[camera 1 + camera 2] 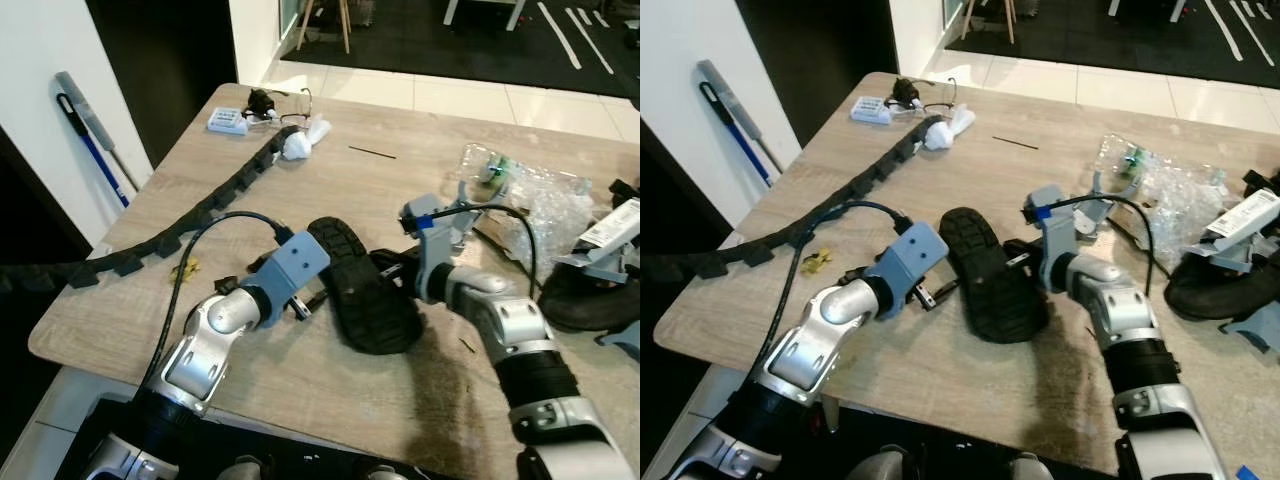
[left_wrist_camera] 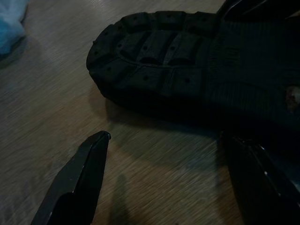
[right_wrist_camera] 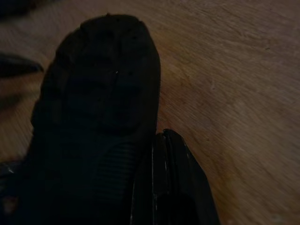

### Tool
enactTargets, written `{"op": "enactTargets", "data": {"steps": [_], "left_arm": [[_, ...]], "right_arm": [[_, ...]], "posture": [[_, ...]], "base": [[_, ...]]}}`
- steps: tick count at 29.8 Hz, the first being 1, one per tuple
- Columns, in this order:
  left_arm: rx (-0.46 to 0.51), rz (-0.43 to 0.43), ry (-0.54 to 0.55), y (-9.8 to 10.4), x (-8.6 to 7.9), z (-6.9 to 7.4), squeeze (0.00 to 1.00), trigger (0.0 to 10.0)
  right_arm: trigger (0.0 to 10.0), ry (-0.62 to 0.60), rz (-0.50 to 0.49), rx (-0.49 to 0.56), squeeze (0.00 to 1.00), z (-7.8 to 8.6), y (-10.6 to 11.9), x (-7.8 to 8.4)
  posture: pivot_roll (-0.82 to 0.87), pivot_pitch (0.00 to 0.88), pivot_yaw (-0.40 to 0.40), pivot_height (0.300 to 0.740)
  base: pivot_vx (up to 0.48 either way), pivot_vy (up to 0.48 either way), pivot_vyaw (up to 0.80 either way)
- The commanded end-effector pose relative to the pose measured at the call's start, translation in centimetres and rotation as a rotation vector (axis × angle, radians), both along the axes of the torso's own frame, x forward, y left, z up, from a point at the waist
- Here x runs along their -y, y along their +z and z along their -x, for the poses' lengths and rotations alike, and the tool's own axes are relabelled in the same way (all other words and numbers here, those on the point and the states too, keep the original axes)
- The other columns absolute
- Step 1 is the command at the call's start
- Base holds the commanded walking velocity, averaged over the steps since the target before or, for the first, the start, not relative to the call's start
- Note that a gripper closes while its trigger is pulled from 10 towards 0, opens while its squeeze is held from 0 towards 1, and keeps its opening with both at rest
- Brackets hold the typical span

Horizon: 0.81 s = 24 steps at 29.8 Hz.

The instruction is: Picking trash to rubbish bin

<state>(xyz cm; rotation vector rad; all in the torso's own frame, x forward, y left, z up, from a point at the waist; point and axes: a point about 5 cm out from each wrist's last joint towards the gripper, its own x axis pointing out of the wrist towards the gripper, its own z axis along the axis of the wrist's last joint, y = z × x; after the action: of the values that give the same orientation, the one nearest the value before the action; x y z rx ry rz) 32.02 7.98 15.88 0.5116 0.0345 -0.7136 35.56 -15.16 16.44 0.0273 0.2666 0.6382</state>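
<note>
A black rubber shoe sole (image 1: 365,290) lies tread up in the middle of the wooden table (image 1: 400,150). My left gripper (image 1: 310,300) sits low on the table at the sole's left edge. It is open, and in the left wrist view its fingers (image 2: 89,159) spread wide, with the sole's toe (image 2: 154,51) just ahead. My right gripper (image 1: 392,265) presses against the sole's right edge from the other side. The right wrist view is dark, with the sole (image 3: 93,93) running ahead.
A black cable chain (image 1: 200,215) runs along the table's left side toward a crumpled white tissue (image 1: 300,143) and a small white box (image 1: 227,122). Clear plastic wrapping (image 1: 530,195) and dark gear (image 1: 580,290) crowd the right. A yellow scrap (image 1: 185,268) lies near the left edge.
</note>
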Motion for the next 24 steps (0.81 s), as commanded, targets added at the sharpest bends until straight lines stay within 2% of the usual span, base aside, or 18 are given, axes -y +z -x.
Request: {"op": "enactTargets", "data": {"steps": [1, 6, 14, 15, 17, 18, 19, 20, 21, 22, 23, 24], "left_arm": [[-0.034, -0.017, -0.045, -0.7, 1.1, 0.4, 0.00, 10.0], [-0.007, -0.003, -0.039, 0.3, 0.9, -0.1, 0.00, 10.0], [0.029, 0.027, -0.013, 1.7, 0.5, -0.7, 0.00, 10.0], [0.060, 0.057, 0.002, 2.6, 0.5, -1.0, 0.00, 10.0], [0.073, 0.069, 0.009, 3.0, 0.5, -1.2, 0.00, 10.0], [0.087, 0.085, 0.017, 3.5, 0.4, -1.4, 0.00, 10.0], [0.110, 0.126, 0.033, 4.6, 0.2, -1.7, 0.00, 10.0], [0.125, 0.157, 0.042, 5.3, 0.2, -1.9, 0.00, 10.0], [0.138, 0.200, 0.051, 6.0, 0.1, -2.0, 0.00, 10.0], [0.138, 0.200, 0.051, 6.0, 0.1, -2.0, 0.00, 10.0], [0.159, 0.276, 0.062, 7.2, 0.0, -2.2, 0.00, 10.0], [0.159, 0.276, 0.062, 7.2, 0.0, -2.2, 0.00, 10.0]], "right_arm": [[2.0, 0.074, -0.078, -0.018, 0.00, 0.4, 0.0, -2.1], [1.8, 0.063, -0.194, 0.010, 0.00, -0.5, 2.0, -2.8], [1.8, 0.043, -0.236, 0.056, 0.00, -1.2, 4.0, -3.0], [2.7, 0.039, -0.248, 0.077, 0.00, -1.4, 4.8, -3.1], [2.7, 0.038, -0.251, 0.085, 0.00, -1.5, 5.0, -3.2], [3.1, 0.038, -0.255, 0.094, 0.00, -1.6, 5.4, -3.2], [4.2, 0.039, -0.264, 0.110, 0.00, -1.8, 6.0, -3.2], [4.7, 0.040, -0.270, 0.120, 0.00, -1.9, 6.4, -3.3], [5.0, 0.043, -0.276, 0.131, 0.00, -1.9, 6.8, -3.4], [5.0, 0.043, -0.276, 0.131, 0.00, -1.9, 6.8, -3.4], [6.4, 0.047, -0.285, 0.147, 0.00, -2.0, 7.4, -3.5], [6.4, 0.047, -0.285, 0.147, 0.00, -2.0, 7.4, -3.5]], "posture": [[0.07, 0.184, 0.032, 0.740], [0.07, 0.183, 0.031, 0.740], [0.07, 0.185, 0.029, 0.740], [0.07, 0.186, 0.028, 0.740], [0.07, 0.186, 0.028, 0.740], [0.07, 0.187, 0.028, 0.740], [0.07, 0.187, 0.027, 0.740], [0.07, 0.187, 0.027, 0.740], [0.07, 0.187, 0.027, 0.740], [0.07, 0.187, 0.027, 0.740], [0.07, 0.187, 0.027, 0.740], [0.07, 0.187, 0.027, 0.740]], "base": [[0.000, 0.000, 0.00], [0.000, 0.000, 0.00], [0.000, 0.000, 0.00], [0.000, 0.000, 0.00], [0.000, 0.000, 0.00], [0.000, 0.000, 0.00], [0.000, 0.000, 0.00], [0.000, 0.000, 0.00], [0.000, 0.000, 0.00], [0.000, 0.000, 0.00], [0.000, 0.000, 0.00], [0.000, 0.000, 0.00]]}}
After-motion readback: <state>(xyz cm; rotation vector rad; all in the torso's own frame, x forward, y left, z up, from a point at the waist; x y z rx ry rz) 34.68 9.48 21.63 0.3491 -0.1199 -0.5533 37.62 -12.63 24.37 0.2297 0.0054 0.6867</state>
